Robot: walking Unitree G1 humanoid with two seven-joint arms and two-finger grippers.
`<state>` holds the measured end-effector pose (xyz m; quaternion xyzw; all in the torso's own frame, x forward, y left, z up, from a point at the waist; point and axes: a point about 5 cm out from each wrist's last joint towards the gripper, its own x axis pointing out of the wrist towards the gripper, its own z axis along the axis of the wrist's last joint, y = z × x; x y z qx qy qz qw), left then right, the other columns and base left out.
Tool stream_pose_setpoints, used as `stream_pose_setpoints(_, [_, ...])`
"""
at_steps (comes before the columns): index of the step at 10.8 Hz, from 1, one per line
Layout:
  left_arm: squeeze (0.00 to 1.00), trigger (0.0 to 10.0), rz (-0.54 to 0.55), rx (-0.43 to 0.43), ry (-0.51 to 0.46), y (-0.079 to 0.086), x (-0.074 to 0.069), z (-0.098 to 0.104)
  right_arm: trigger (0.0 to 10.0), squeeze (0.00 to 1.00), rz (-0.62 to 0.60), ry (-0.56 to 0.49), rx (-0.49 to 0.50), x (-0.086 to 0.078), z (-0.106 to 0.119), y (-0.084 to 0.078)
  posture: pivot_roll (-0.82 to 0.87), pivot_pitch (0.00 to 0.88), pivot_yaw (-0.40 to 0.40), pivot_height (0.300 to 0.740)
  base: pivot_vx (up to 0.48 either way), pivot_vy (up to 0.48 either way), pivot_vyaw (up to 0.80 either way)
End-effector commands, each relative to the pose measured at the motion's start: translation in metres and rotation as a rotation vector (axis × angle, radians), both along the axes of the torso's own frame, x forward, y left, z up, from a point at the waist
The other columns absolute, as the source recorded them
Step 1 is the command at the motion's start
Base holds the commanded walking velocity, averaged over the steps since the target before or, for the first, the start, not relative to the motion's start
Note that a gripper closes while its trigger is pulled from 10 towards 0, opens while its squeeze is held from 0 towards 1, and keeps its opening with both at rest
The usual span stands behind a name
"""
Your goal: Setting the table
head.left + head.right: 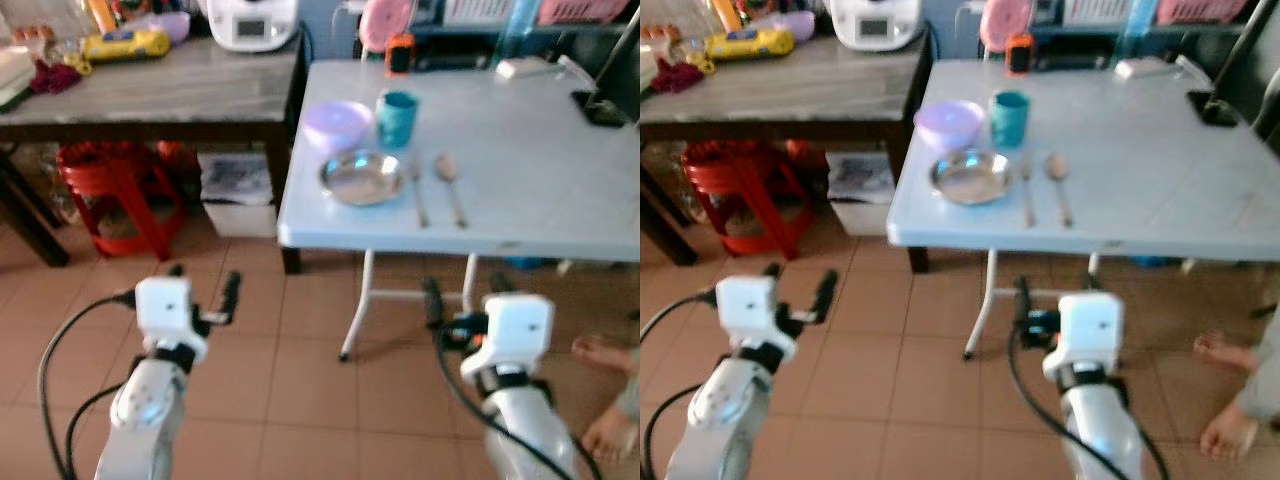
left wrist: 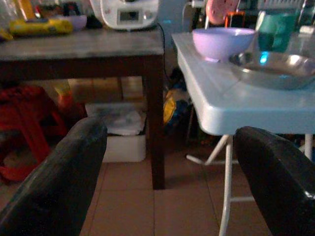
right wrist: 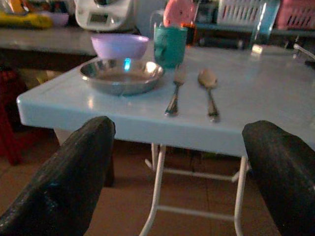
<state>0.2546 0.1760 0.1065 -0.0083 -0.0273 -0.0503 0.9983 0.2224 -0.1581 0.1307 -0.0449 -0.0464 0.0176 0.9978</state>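
Observation:
On the near left corner of the white folding table [image 1: 560,200] lies a steel plate [image 1: 362,178]. A purple bowl [image 1: 338,124] and a teal cup [image 1: 396,118] stand just behind it. To its right, a fork [image 1: 418,190] and a spoon [image 1: 450,185] lie side by side. Both arms are held at about table height over the tiled floor, short of the table's front edge. My left gripper [image 1: 205,285] is open and holds nothing; it faces the gap between the two tables. My right gripper [image 1: 463,295] is also open and holds nothing, and its fingers [image 3: 64,177] frame the plate and cutlery.
A dark wooden table [image 1: 150,95] on the left carries a white appliance [image 1: 252,20] and clutter. Beneath it are a red stool [image 1: 120,190] and a white box [image 1: 238,190]. A person's bare feet [image 1: 605,355] rest on the floor at the right. A black object [image 1: 600,105] sits on the table's far right.

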Motion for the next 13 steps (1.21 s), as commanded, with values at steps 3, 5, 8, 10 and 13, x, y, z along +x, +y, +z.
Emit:
stream_pose_setpoints(3, [0.0, 10.0, -0.034, -0.014, -0.014, -0.003, 0.003, 0.005, 10.0, 0.0, 0.01, -0.011, -0.032, 0.002, 0.0, 0.0, -0.05, 0.087, 0.072, 0.74, 0.0, 0.0, 0.0])
stream_pose_setpoints(5, [0.0, 10.0, -0.072, -0.026, -0.029, -0.008, 0.004, 0.008, 10.0, 0.0, 0.015, -0.015, -0.037, 0.002, 0.0, 0.001, -0.05, 0.081, 0.071, 0.74, 0.0, 0.0, 0.0])
stream_pose_setpoints(8, [0.0, 10.0, -0.105, -0.035, -0.034, -0.012, 0.005, 0.008, 10.0, 0.0, 0.023, -0.022, -0.042, 0.005, 0.0, 0.002, -0.05, 0.071, 0.07, 0.74, 0.18, 0.0, 0.0])
stream_pose_setpoints(10, [0.0, 10.0, -0.116, -0.039, -0.031, -0.013, 0.005, 0.006, 10.0, 0.0, 0.028, -0.025, -0.045, 0.006, 0.0, 0.003, -0.05, 0.071, 0.069, 0.74, 0.306, 0.0, 0.0])
stream_pose_setpoints(13, [0.0, 10.0, -0.135, -0.042, -0.028, -0.016, 0.006, 0.005, 10.0, 0.0, 0.029, -0.028, -0.049, 0.006, 0.0, 0.002, -0.06, 0.072, 0.069, 0.74, 0.324, 0.0, 0.52])
